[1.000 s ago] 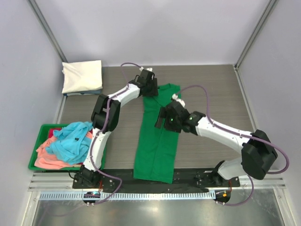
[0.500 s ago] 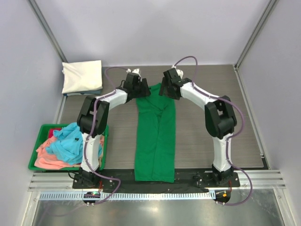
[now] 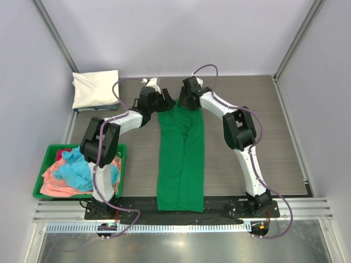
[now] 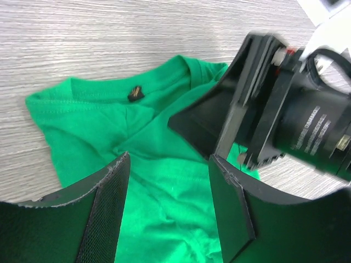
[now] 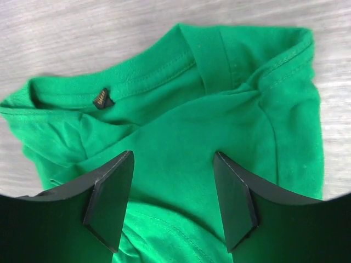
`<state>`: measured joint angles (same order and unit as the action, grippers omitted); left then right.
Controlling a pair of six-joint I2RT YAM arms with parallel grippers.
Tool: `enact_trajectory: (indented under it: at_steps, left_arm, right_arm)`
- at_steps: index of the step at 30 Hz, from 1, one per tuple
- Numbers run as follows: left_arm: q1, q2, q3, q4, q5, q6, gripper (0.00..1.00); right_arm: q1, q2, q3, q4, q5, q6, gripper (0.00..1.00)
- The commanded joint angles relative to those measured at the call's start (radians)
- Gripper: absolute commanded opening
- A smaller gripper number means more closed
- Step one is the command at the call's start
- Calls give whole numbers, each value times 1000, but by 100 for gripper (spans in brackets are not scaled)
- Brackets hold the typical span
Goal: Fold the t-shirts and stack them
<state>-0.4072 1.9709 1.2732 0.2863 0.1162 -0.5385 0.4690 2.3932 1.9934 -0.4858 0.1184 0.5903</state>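
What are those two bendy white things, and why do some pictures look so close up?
They are two robot arms, each ending in a two-finger claw. The wide picture comes from a camera high above the table. The two close-ups come from little cameras on the wrists. A green t-shirt lies there, folded long and narrow. The left claw and the right claw hang open over its collar, holding nothing. A folded white shirt sits in the far left corner, and a green bin holds crumpled blue and pink shirts.
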Motion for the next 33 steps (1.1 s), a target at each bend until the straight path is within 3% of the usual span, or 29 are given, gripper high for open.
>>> enact_trajectory:
  at_steps: [1,5,12,18,23,29,32,33]
  left_arm:
    - [7,-60,-26,80,-13,9,61]
    - [11,-55,-21,82,-6,6,61]
    - [10,-44,-14,74,-3,11,61]
    - [10,-32,0,56,-3,20,61]
    - [10,-56,-52,105,23,-5,61]
    - [1,-105,-141,169,56,-101,60]
    - [-7,-184,-217,152,86,-149,62]
    - [-19,-240,-234,96,62,-152,63]
  right_arm:
    - [-59,76,25,-16,19,66,65]
    - [-125,155,117,-13,43,147,62]
    - [-174,372,451,39,-40,240,61]
    - [-196,413,489,260,-236,183,70]
    - [-196,322,478,338,-335,120,78]
    - [-213,11,251,378,-359,80,83]
    - [-227,-242,-34,377,-292,80,83]
    - [-231,-306,-203,377,-281,85,83]
